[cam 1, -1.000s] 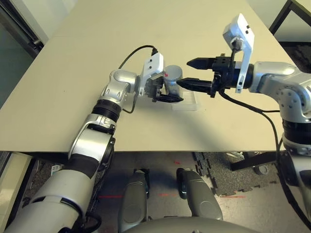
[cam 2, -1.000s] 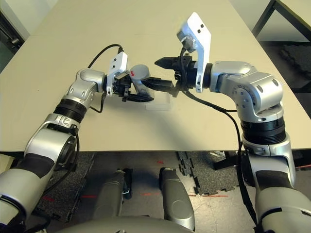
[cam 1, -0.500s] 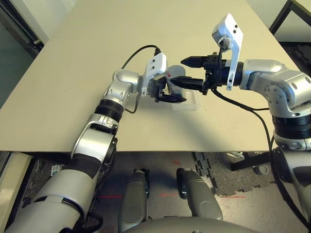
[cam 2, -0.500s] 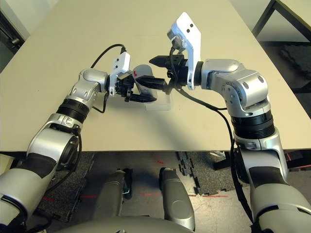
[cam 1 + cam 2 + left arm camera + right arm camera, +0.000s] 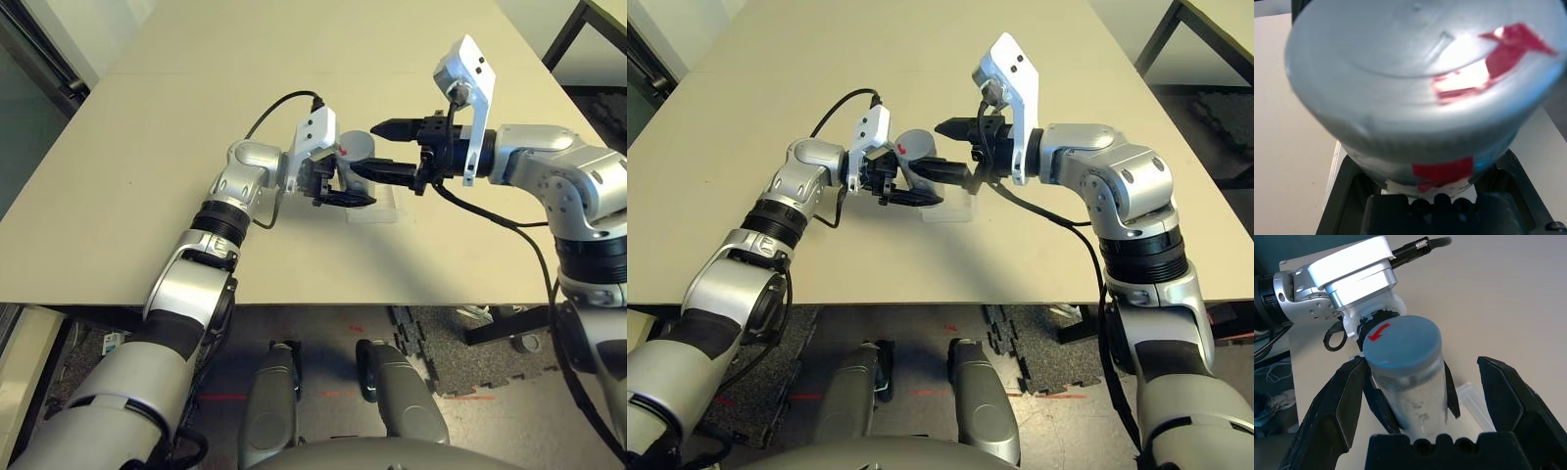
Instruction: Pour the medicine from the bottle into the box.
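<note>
The right gripper [image 5: 1422, 396] is standing wide open, holding nothing, its fingers spreading on either side of the capped bottle [image 5: 1420, 382], probably to take the cap [image 5: 1403, 340] and twist it off. The left gripper [image 5: 338, 188] is closing round the bottle's body, likely leaving the top free and keeping the bottle from turning. The box [image 5: 372, 208] is lying on the table [image 5: 294, 264] just beside the bottle, conveniently placed for catching the medicine once the cap is off.
</note>
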{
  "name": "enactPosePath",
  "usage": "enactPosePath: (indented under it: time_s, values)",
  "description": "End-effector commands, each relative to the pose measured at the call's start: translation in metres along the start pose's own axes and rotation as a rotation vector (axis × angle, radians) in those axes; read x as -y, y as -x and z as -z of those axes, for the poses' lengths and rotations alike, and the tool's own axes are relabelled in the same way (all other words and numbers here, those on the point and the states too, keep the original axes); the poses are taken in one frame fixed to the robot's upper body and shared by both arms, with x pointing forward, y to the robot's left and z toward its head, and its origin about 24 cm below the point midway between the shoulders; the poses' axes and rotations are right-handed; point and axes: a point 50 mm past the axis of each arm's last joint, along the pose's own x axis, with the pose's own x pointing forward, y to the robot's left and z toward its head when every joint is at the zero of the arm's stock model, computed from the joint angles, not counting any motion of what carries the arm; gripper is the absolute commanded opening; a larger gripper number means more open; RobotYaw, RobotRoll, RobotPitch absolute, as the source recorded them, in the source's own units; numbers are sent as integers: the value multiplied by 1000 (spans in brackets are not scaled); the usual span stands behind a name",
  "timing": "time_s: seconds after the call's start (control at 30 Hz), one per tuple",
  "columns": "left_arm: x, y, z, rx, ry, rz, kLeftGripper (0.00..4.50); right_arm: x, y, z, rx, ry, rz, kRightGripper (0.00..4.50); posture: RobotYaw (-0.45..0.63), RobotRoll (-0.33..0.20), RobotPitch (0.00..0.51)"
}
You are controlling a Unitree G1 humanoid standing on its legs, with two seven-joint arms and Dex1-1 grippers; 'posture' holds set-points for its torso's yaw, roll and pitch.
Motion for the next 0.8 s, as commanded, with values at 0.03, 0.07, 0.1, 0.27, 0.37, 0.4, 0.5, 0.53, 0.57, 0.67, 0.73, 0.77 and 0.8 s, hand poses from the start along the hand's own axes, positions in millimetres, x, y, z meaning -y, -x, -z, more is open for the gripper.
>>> enactPosePath:
  time_s: [0.03, 0.07, 0.1, 0.27, 0.37, 0.4, 0.5, 0.53, 0.57, 0.67, 0.73, 0.77, 0.8]
  values:
    - [2, 0, 5, -19, 4, 14, 2673, 4, 9, -2, 6, 4, 38, 4500, -78, 0, 156]
    - [2, 0, 5, -19, 4, 14, 2673, 4, 10, -2, 6, 4, 42, 4500, -78, 0, 156]
    - [2, 1, 5, -20, 4, 14, 2673, 5, 11, -2, 7, 4, 45, 4500, -82, 0, 156]
    - [2, 1, 6, -23, 6, 12, 2673, 8, 16, -1, 0, 1, 62, 4500, -80, 0, 157]
    - [1, 2, 6, -23, 7, 10, 2673, 9, 19, 1, -5, -2, 67, 4500, -78, 0, 156]
    - [1, 3, 6, -24, 7, 8, 2673, 9, 20, 1, -8, -3, 67, 4500, -78, 0, 156]
    - [1, 4, 6, -25, 6, 4, 2673, 7, 23, 5, -27, -8, 55, 4500, -78, 0, 155]
    - [1, 4, 6, -25, 6, 3, 2673, 5, 24, 6, -37, -11, 46, 4500, -78, 0, 155]
    - [1, 4, 6, -25, 6, 2, 2673, 4, 25, 7, -45, -14, 37, 4500, -80, 0, 155]
    - [1, 4, 6, -26, 6, 1, 2673, 1, 28, 9, -61, -20, 16, 4500, -80, 0, 155]
    - [0, 4, 6, -27, 5, 2, 2673, -1, 29, 9, -71, -24, 1, 4500, -81, 0, 155]
    - [0, 4, 6, -27, 5, 2, 2673, -3, 29, 10, -77, -28, -13, 4500, -82, 0, 155]
    - [0, 4, 6, -27, 5, 2, 2673, -5, 30, 10, -80, -30, -21, 4500, -82, 0, 155]
